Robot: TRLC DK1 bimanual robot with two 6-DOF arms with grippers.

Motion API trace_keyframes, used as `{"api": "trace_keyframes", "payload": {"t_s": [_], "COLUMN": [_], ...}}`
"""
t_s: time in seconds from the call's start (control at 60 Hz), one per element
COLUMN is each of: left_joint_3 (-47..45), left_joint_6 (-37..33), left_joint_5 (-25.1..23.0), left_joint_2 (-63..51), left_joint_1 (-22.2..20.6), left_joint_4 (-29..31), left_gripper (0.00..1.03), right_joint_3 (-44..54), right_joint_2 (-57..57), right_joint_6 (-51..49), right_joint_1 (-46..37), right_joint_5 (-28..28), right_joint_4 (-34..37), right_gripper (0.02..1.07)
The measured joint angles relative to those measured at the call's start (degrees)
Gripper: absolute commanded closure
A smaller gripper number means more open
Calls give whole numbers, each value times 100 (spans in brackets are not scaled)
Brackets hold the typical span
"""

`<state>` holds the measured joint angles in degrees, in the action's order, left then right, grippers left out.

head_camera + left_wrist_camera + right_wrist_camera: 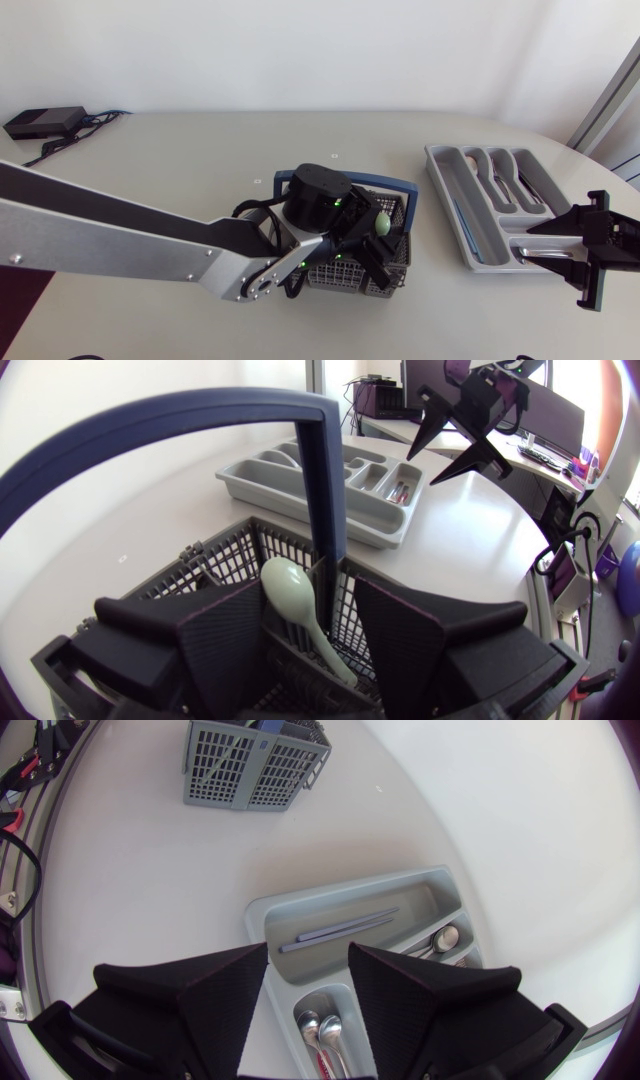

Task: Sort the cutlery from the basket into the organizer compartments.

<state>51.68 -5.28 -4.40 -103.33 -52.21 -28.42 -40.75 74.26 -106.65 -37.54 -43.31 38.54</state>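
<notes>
Closest in, the left gripper is right down in the grey mesh basket. Its two black fingers stand moderately apart, and a pale green spoon sits between them. The spoon leans bowl-up against the basket's inner divider. The bowl is just beside one finger and there is a clear gap to the other, so no squeeze from both sides. Just ahead of the fingers rises the basket's blue handle.

From overhead, the left arm comes in from the left edge and reaches past the middle of the table. Its wrist is parked over the basket, and the green bowl peeks out beside it.

Next along is the grey organizer, well apart from the basket. The right gripper hangs over it with fingers parted by a similar moderate gap, nothing between them. Under that gripper, the long compartment holds slim grey-blue pieces lying lengthwise. A shorter compartment holds two metal spoons side by side, and another spoon bowl shows in a neighbouring slot.

Farthest off, at the table's far left corner, a flat black box lies with a cable trailing from it. Any print on it is too small to read.
</notes>
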Motion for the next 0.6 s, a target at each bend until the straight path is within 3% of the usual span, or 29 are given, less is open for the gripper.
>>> {"api": "trace_keyframes", "payload": {"t_s": [0.6], "left_joint_3": [-107], "left_joint_6": [-125], "left_joint_5": [42], "left_joint_2": [24], "left_joint_1": [-4], "left_joint_4": [-149], "left_gripper": [37], "right_joint_3": [0], "right_joint_2": [0], "right_joint_6": [17], "right_joint_1": [0], "right_joint_5": [0], "right_joint_4": [2], "right_gripper": [47]}}
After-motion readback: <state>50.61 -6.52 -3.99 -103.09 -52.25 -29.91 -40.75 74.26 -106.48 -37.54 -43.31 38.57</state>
